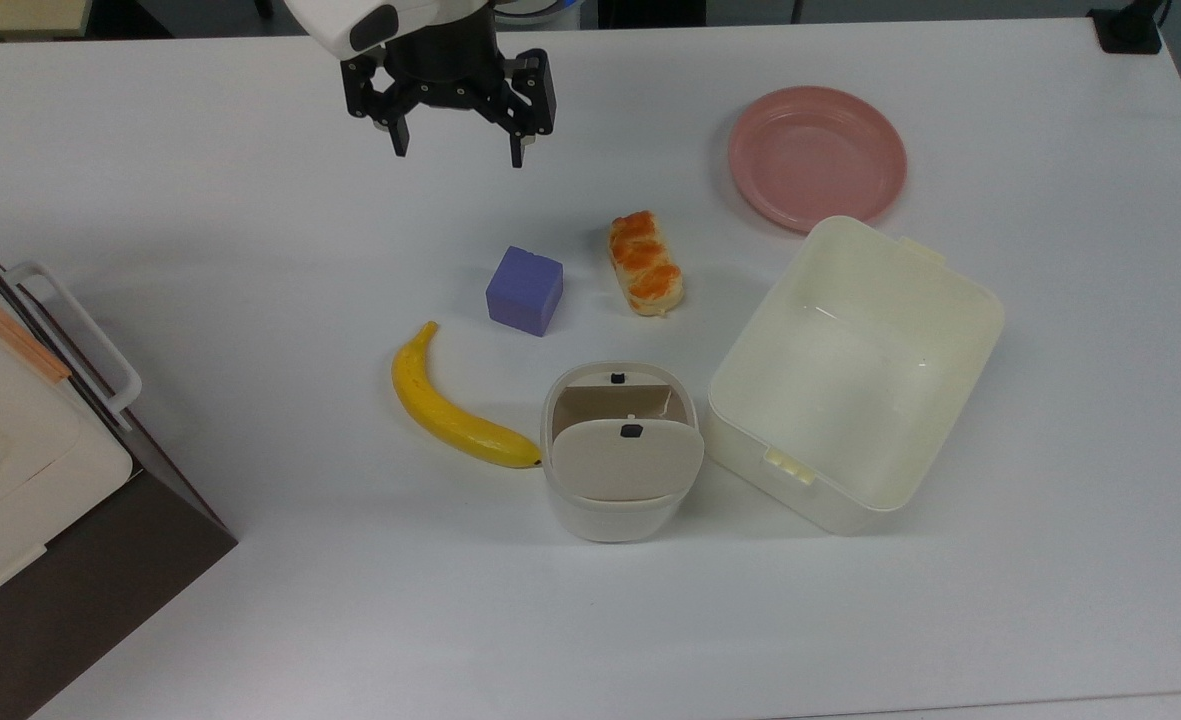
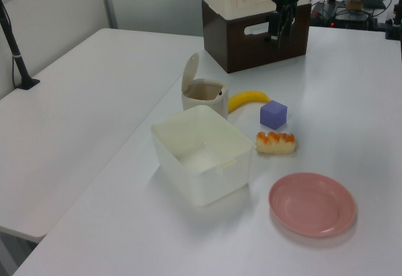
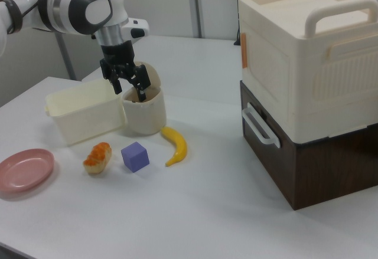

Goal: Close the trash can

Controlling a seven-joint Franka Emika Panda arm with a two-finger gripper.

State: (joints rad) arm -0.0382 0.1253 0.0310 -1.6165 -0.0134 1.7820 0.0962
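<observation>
While its lid (image 1: 625, 460) stands raised, trash can (image 1: 618, 500) gapes.

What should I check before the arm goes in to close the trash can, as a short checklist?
1. Trash can lid up and needing closing: ok, it stands raised.
2. Gripper free: ok, fingers open, holding nothing.
3. Gripper near the lid: not ok, it hovers far off, beyond the purple cube in the top view.
4. Bin opening unblocked: ok, nothing sticks out.
5. Neighbours clear of the lid's swing: ok, banana and tub sit beside the bin.
</observation>
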